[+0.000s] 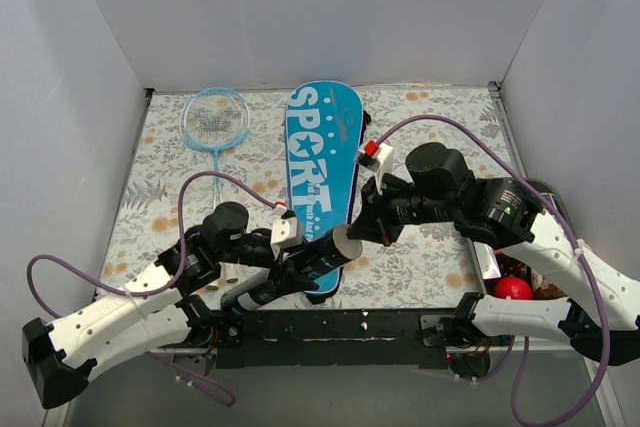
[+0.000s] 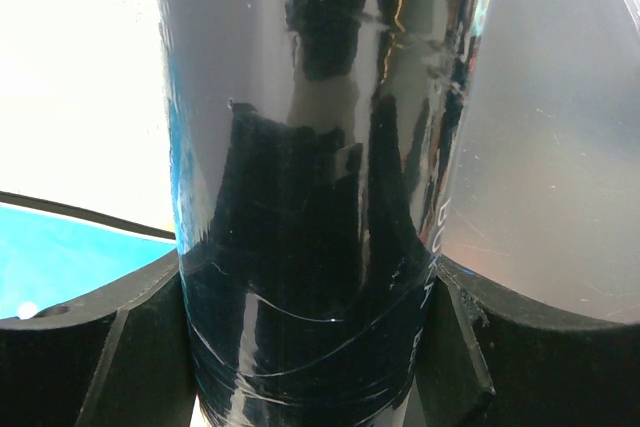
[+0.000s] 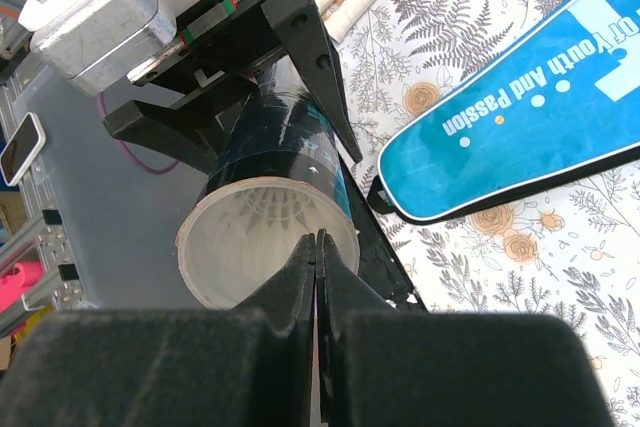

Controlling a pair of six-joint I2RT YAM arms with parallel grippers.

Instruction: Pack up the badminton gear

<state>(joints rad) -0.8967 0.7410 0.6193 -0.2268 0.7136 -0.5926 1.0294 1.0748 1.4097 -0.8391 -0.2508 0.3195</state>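
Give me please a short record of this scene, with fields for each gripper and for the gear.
left gripper: shut on the black tube, its open mouth toward the right gripper
right gripper: shut, fingertips at the tube's mouth
inside tube: white shuttlecock
blue cover: flat on the table
rackets: two in view, far left, beside the cover

Blue cover (image 1: 320, 162), black tube (image 1: 318, 265), fern-and-flower patterned table (image 1: 432, 252).

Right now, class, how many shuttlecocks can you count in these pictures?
1. The shuttlecock sits inside the open mouth of the tube held by the left gripper. Others may be hidden deeper inside.
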